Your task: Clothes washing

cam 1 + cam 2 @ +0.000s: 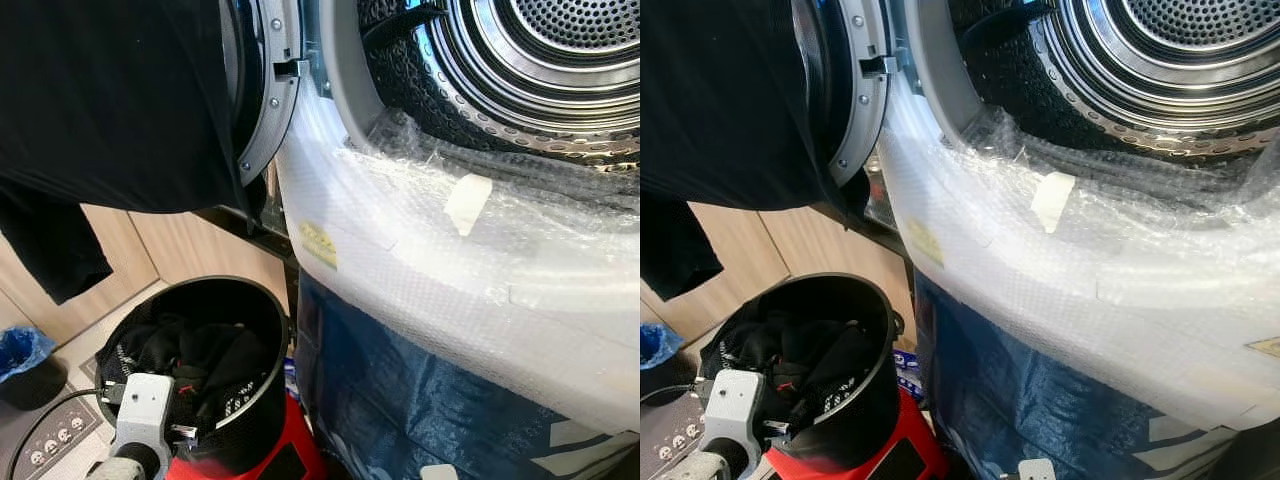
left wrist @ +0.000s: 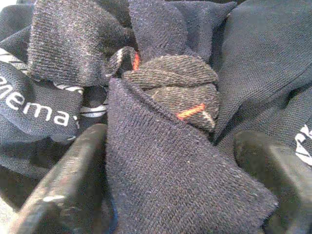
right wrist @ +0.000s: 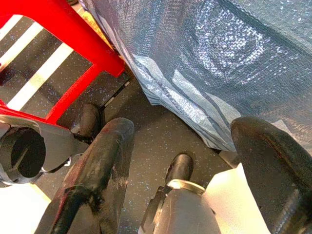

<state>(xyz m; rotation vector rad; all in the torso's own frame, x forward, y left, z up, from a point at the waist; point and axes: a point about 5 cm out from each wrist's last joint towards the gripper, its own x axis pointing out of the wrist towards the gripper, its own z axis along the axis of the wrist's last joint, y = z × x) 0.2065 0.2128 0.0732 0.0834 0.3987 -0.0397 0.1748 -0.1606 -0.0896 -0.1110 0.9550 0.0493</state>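
1. One washer [image 1: 450, 280] takes up most of the head views, its front wrapped in bubble film over blue sheeting. Its door [image 1: 265, 100] is swung open to the robot's left, and the steel drum [image 1: 540, 60] looks ready for loading; I see no clothes in the part that shows.
2. Draped over the open door is a black garment [image 1: 110, 110], one sleeve hanging below the door's edge. Probably it was parked there to be within reach of the drum.
3. Low at the left a black basket [image 1: 255, 400] stands on a red stool [image 1: 290, 455], just beside the washer. That raises the laundry and shortens the lift to the drum.
4. Inside the basket lie dark clothes [image 2: 161, 161], some with white lettering, and a rolled sock [image 2: 175, 92] with orange marks.
5. The left gripper [image 2: 170, 170] reaches down into the basket, its light grey wrist over the near rim. Its jaws stand wide, one finger either side of a fold of navy knit cloth, and have not yet closed on it. My judgement: it is about to pinch this piece.
6. The right gripper [image 3: 195, 161] hangs idle, aimed at the speckled floor between the stool's leg and the blue sheeting, jaws apart and holding nothing.
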